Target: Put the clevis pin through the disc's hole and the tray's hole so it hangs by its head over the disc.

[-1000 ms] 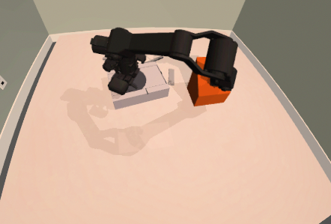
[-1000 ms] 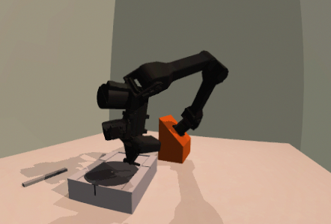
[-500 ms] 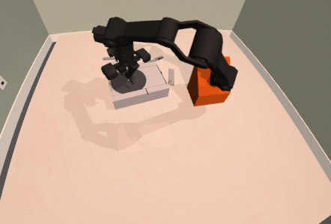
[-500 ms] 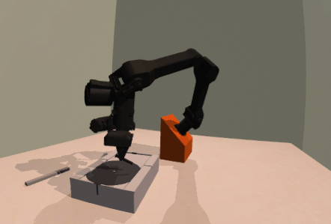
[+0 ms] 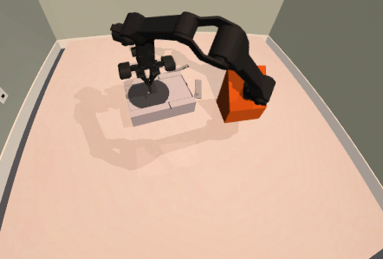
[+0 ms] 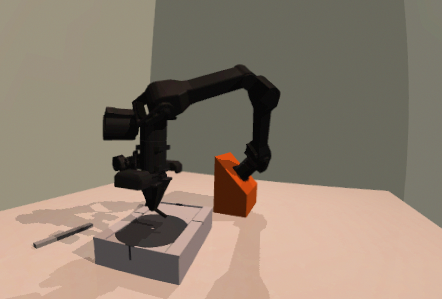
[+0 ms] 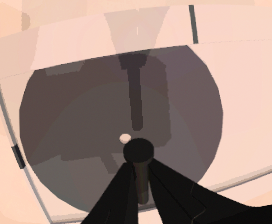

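Top: high, steep downward, whole arm. Exterior: low, sideways, farther off. Wrist: close above disc (image 5: 158, 97) (image 6: 175, 234) (image 7: 192, 105).

The pinkish table (image 5: 186, 205) (image 6: 320, 247) bears a steel tray (image 5: 164, 116) (image 6: 137, 259) (image 7: 252, 100) (rimmed).
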`<state>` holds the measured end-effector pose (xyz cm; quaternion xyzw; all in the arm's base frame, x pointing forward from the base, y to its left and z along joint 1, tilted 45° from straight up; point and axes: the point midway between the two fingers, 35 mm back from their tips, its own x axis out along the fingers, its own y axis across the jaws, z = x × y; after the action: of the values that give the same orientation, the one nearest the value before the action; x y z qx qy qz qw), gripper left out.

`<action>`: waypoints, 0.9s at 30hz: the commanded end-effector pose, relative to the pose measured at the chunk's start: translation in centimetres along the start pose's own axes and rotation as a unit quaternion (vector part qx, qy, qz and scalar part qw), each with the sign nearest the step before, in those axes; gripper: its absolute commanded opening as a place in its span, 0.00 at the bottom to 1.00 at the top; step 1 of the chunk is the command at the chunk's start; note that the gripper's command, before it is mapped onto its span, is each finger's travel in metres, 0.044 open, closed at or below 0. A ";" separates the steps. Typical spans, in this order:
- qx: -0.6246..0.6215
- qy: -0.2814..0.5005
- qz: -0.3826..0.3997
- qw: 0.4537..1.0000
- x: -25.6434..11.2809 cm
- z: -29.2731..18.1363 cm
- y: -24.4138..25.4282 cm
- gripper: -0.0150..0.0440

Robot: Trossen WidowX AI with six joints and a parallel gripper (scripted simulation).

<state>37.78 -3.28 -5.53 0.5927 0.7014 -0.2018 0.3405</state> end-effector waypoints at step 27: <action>0.004 -0.281 -0.003 0.960 0.2 -1.5 0.0 0.25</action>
<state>37.61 -2.62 -4.74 0.5269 0.6025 -0.3394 0.4941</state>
